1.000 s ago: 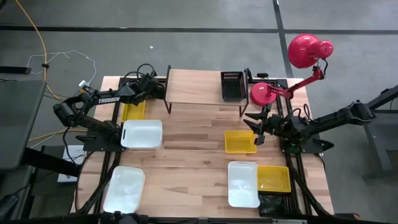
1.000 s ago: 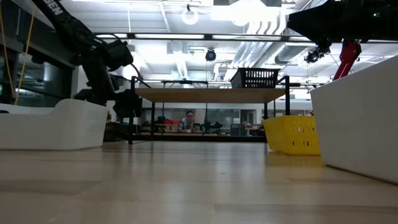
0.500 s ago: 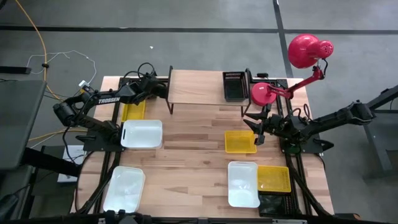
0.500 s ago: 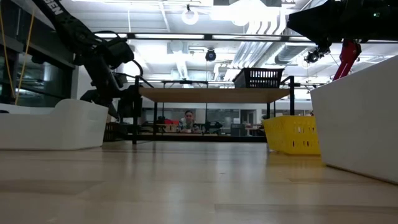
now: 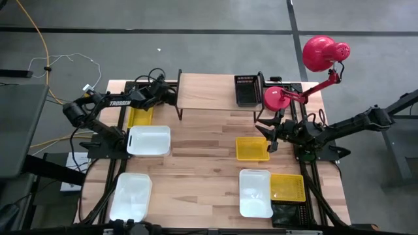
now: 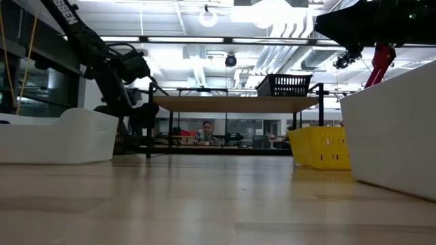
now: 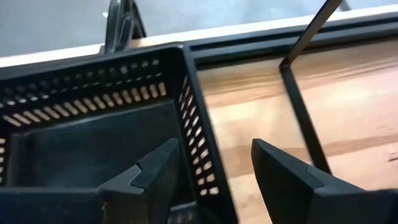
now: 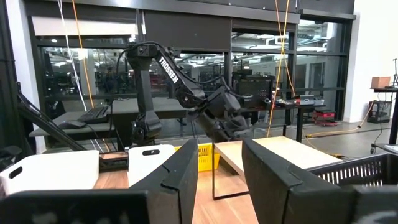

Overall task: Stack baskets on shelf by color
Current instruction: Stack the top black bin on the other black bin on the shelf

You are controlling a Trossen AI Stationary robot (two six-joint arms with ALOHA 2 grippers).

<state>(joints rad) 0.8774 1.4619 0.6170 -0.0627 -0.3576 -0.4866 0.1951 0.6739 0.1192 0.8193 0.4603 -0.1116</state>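
Black basket (image 7: 93, 137) wall inside left gripper (image 7: 214, 150)

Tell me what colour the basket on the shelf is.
Black basket, on the shelf; clearest in the high view.

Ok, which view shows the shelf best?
The high view: the shelf shows whole from above, a black basket at its right end. The low view gives it edge-on; the right wrist view only one corner; the left, unclear.
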